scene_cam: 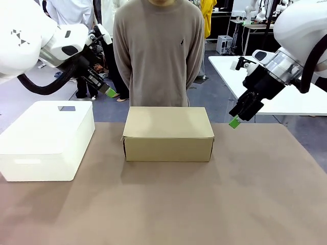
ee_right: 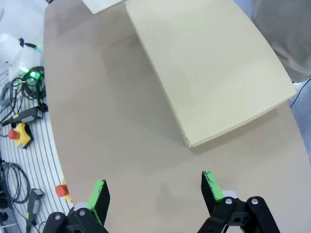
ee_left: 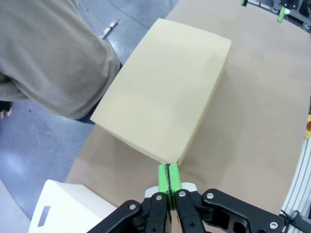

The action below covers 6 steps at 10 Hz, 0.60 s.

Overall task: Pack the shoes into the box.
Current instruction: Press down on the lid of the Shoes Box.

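Front view: box (scene_cam: 168, 134), brown cardboard, lid shut, sits at the middle of the tabletop (scene_cam: 204, 204), just in front of a person (scene_cam: 159, 51) in a grey-brown sweater standing at the far edge. White box (scene_cam: 47, 140), larger, stands to the left of it, apart, with a handle slot on its near wall.

Left gripper (scene_cam: 111, 92): raised above the far left of the tabletop, over the gap between the two boxes. Fingers pressed together, green pads meeting, nothing between them. Left wrist view confirms: left gripper (ee_left: 169, 178) with pads flush against each other, hanging over the box's (ee_left: 165, 92) near corner; a corner of the white box (ee_left: 63, 208) at lower left; the person's sleeve (ee_left: 48, 53) at upper left.

Right gripper (scene_cam: 234, 122): raised to the right of the box, clear of it. Right wrist view: right gripper (ee_right: 156, 194), fingers wide apart, empty, over bare tabletop (ee_right: 112, 121) beside the box's (ee_right: 209, 68) corner.

Lid shut; contents not visible.
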Each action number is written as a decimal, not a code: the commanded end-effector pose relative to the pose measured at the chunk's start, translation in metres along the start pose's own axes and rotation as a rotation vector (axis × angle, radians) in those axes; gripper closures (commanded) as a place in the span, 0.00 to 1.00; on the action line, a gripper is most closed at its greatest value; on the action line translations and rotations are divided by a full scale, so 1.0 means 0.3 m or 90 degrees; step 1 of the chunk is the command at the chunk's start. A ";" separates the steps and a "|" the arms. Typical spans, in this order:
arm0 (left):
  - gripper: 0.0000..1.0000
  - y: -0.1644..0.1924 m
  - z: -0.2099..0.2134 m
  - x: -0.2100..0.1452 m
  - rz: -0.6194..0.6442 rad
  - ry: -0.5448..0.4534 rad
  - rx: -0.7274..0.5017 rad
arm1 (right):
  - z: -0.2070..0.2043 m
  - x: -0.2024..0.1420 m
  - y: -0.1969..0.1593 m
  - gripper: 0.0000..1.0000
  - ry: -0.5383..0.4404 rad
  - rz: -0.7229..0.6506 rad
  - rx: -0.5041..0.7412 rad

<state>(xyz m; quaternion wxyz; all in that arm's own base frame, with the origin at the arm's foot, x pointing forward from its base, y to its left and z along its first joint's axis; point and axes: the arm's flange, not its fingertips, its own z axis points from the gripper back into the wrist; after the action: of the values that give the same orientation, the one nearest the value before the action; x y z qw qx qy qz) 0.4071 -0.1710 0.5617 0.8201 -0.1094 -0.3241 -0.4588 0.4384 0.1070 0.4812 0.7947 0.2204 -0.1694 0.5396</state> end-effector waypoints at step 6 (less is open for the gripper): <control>1.00 0.025 -0.068 0.066 0.095 -0.018 -0.023 | 0.088 0.048 0.066 0.00 0.000 -0.097 -0.114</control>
<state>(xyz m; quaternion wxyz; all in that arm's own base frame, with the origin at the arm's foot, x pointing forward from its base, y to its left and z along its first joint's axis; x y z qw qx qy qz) 0.4188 -0.1794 0.5583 0.8384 -0.1356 -0.3163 -0.4227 0.4372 0.1039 0.5054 0.8239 0.1958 -0.1969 0.4940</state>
